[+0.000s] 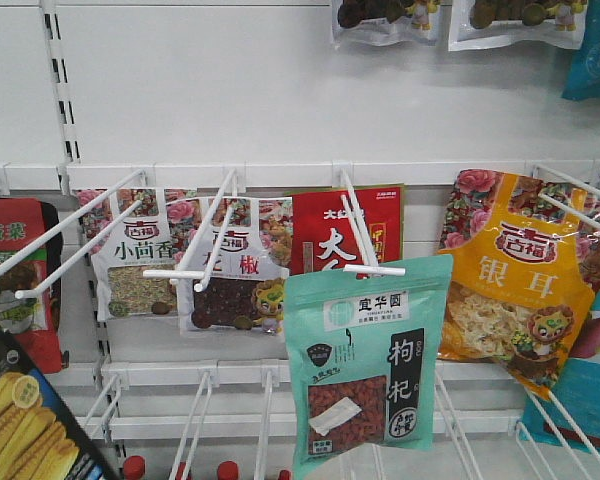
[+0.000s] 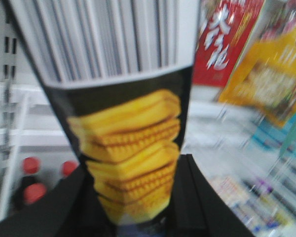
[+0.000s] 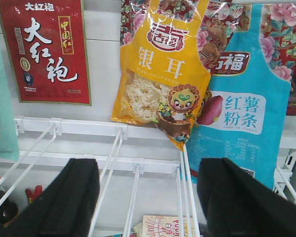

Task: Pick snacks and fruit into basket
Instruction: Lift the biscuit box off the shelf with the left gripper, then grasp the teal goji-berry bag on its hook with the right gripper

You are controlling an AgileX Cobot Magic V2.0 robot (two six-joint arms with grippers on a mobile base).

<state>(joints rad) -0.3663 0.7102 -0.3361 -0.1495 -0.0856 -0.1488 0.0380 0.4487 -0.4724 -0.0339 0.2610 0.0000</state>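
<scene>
A mint-green pouch (image 1: 370, 365) with a black label strip and a window of red berries hangs from a white peg at centre in the front view. Its edge (image 3: 0, 98) shows at the far left of the right wrist view. My left gripper (image 2: 133, 202) is shut on the snacks, a black pack printed with yellow wafers (image 2: 130, 148), which rises between the black fingers (image 2: 200, 197). That pack (image 1: 20, 420) pokes into the front view's lower left corner. My right gripper (image 3: 148, 192) is open and holds nothing, below an orange-yellow pouch (image 3: 160, 74). The fruit is out of view.
White peg hooks (image 1: 215, 235) jut out from the back panel. A red pouch (image 1: 345, 230), the orange-yellow pouch (image 1: 520, 280) and a blue pouch (image 3: 241, 103) hang around the mint-green one. Red bottle caps (image 1: 135, 465) stand on the shelf below.
</scene>
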